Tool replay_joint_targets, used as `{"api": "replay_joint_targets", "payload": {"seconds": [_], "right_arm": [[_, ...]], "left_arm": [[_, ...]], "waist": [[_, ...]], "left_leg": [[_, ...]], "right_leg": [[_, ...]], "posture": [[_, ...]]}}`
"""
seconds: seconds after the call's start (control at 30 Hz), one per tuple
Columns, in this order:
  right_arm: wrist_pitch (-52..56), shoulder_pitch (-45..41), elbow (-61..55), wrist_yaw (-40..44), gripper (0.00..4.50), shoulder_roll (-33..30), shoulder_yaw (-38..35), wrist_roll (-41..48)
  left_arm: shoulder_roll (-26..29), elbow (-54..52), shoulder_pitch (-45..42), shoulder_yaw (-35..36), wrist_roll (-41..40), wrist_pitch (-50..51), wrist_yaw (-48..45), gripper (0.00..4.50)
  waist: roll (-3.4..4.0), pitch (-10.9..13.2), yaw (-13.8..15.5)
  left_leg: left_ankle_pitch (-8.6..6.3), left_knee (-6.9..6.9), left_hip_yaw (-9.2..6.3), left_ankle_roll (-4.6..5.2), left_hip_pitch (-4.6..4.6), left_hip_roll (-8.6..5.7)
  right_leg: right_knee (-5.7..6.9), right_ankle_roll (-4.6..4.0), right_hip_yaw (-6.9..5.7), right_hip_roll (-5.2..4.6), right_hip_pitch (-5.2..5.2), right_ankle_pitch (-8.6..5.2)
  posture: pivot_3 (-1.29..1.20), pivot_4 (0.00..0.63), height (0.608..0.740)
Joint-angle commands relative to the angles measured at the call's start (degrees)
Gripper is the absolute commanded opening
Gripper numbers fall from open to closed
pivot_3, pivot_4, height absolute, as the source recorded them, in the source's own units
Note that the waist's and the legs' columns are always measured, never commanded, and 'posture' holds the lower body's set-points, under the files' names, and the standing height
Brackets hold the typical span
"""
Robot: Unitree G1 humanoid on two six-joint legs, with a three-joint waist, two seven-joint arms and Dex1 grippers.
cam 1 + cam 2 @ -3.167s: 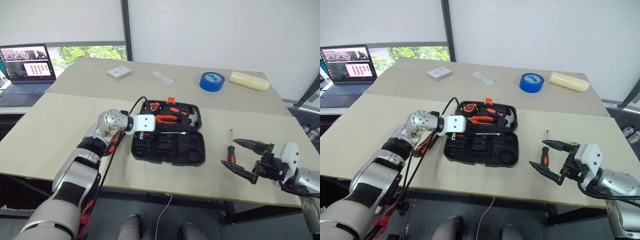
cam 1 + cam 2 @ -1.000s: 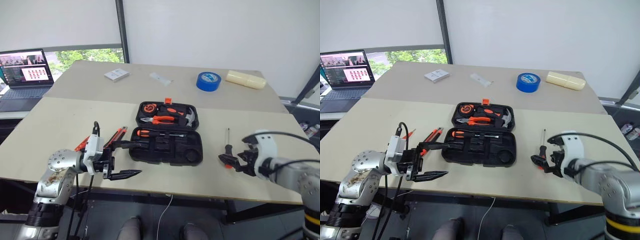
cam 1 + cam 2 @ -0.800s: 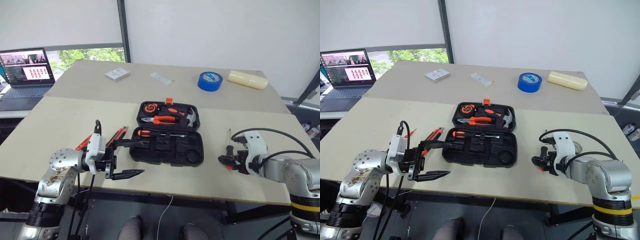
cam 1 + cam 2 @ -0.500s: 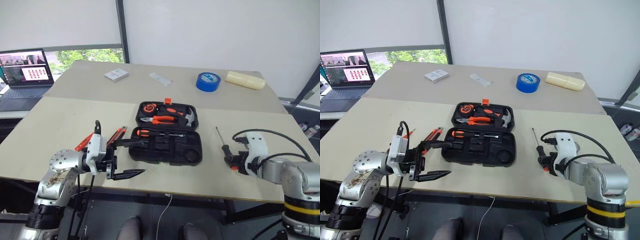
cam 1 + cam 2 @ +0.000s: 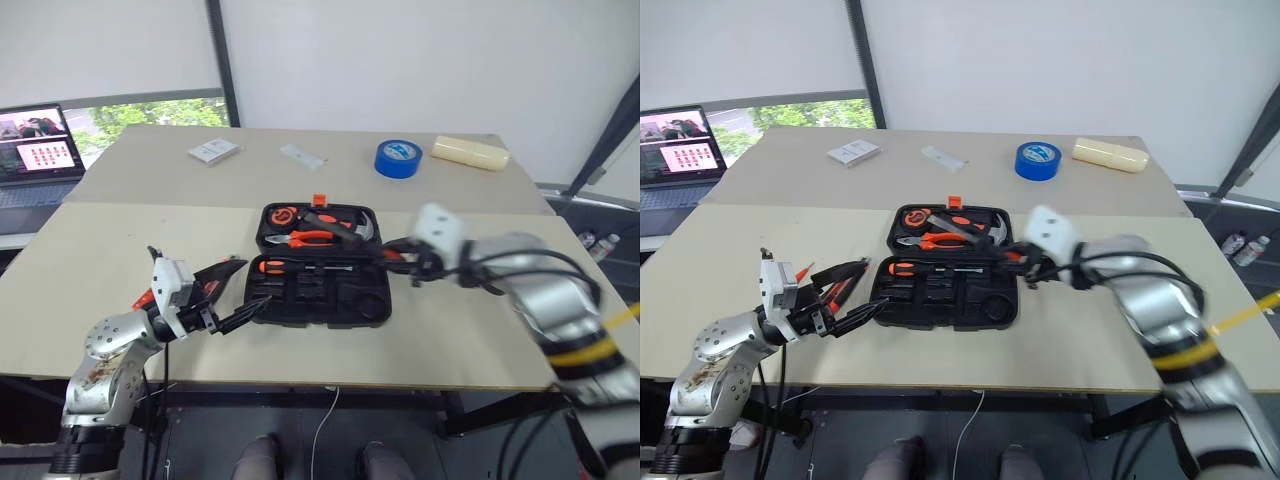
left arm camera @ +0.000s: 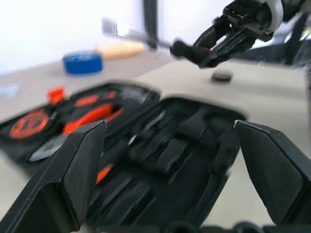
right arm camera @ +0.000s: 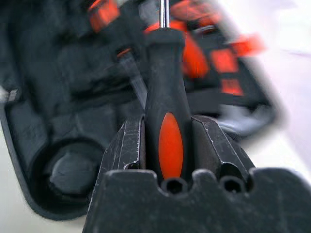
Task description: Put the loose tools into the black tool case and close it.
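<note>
Black plastic, the tool case (image 5: 318,280) lies open at the counter's (image 5: 100,250) centre, its lid half at 12 o'clock and its moulded base half at 6 o'clock. The right gripper (image 7: 165,145) holds its jaws clamped on a black-and-orange screwdriver (image 7: 164,102), the handle seated between them and the shaft pointing away over the case. In the head views this gripper (image 5: 405,262) hovers at the case's 3 o'clock edge. The left gripper (image 5: 225,300) has its jaws spread wide and empty, at the case's 9 o'clock side, aimed toward the base half. Loose orange-and-black tools (image 5: 830,280) lie on the counter just beside the left jaws. A blue tape roll (image 5: 398,158) sits at 1 o'clock, well apart.
</note>
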Motion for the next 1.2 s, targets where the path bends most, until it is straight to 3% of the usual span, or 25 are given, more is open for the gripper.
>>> {"api": "replay_joint_targets", "payload": {"seconds": [0.03,0.3,0.6,0.87,0.93,0.97,1.0,1.03,1.2], "right_arm": [[-8.5,-6.2,8.3,6.6,1.01,0.9,4.7,-6.9],[-16.0,-10.2,18.9,10.2,1.01,3.5,9.2,-16.5],[-11.1,-9.8,22.5,10.1,1.01,5.9,4.6,-16.0],[-12.6,-10.1,23.8,11.5,1.01,5.6,5.3,-18.3],[-14.3,-10.3,24.0,11.5,2.02,5.8,3.7,-16.9],[-15.4,-10.3,23.9,11.7,2.11,5.9,3.0,-16.2],[-16.9,-10.6,24.0,12.4,2.61,5.5,1.8,-15.1],[-17.7,-11.0,24.6,13.2,2.84,5.3,0.2,-13.7],[-16.4,-12.8,29.6,17.7,2.84,5.6,-7.4,-6.2]], "left_arm": [[0.9,-0.5,0.0,0.4,1.4,-2.0,0.3,4.50],[0.1,-3.2,2.8,-0.4,2.2,-2.1,2.0,4.50],[0.2,-4.1,4.4,-0.4,2.3,-2.1,3.1,4.50],[0.5,-3.1,3.6,-0.6,2.6,-2.5,2.8,4.50],[0.5,-2.7,3.4,-0.5,2.7,-2.7,2.7,4.50],[0.5,-2.7,3.5,-0.5,2.7,-2.8,2.7,4.50],[0.5,-2.7,3.6,-0.5,2.8,-2.8,2.7,4.50],[0.5,-2.6,3.6,-0.5,2.8,-2.9,2.7,4.50],[0.8,-1.8,3.6,-0.3,3.2,-2.9,2.9,4.50]], "waist": [[-0.02,0.0,0.6],[-0.05,0.0,1.3],[-0.05,0.0,1.2],[-0.04,0.0,1.1],[-0.05,0.0,1.1],[-0.05,0.0,1.2],[-0.05,0.0,1.2],[-0.05,0.0,1.2],[-0.05,0.0,1.0]], "left_leg": [[0.00,-0.02,0.01,0.00,-0.01,0.00],[-0.09,-0.06,0.19,-0.15,-0.10,0.00],[-0.08,-0.01,0.20,-0.40,-0.04,0.03],[-0.06,-0.01,0.20,-0.39,-0.04,0.02],[-0.07,-0.01,0.20,-0.40,-0.04,0.02],[-0.07,-0.01,0.20,-0.40,-0.04,0.02],[-0.07,-0.01,0.20,-0.40,-0.04,0.02],[-0.06,-0.01,0.20,-0.39,-0.04,0.02],[-0.01,-0.04,0.21,-0.31,-0.04,0.02]], "right_leg": [[-0.01,-0.08,0.00,0.00,-0.02,0.04],[-0.16,-0.09,0.09,-0.01,-0.08,0.04],[-0.01,-0.11,0.08,0.00,-0.06,0.09],[0.01,-0.11,0.09,0.00,-0.08,0.11],[0.01,-0.11,0.09,0.00,-0.07,0.11],[0.01,-0.11,0.09,0.00,-0.07,0.11],[0.01,-0.11,0.10,0.00,-0.07,0.11],[0.01,-0.11,0.10,0.00,-0.07,0.11],[0.00,-0.11,0.10,0.00,-0.07,0.10]], "posture": [[0.00,0.150,0.740],[0.00,0.150,0.740],[0.00,0.150,0.740],[0.00,0.150,0.740],[0.00,0.150,0.740],[0.00,0.150,0.740],[0.00,0.150,0.740],[0.00,0.150,0.740],[0.00,0.150,0.740]]}}
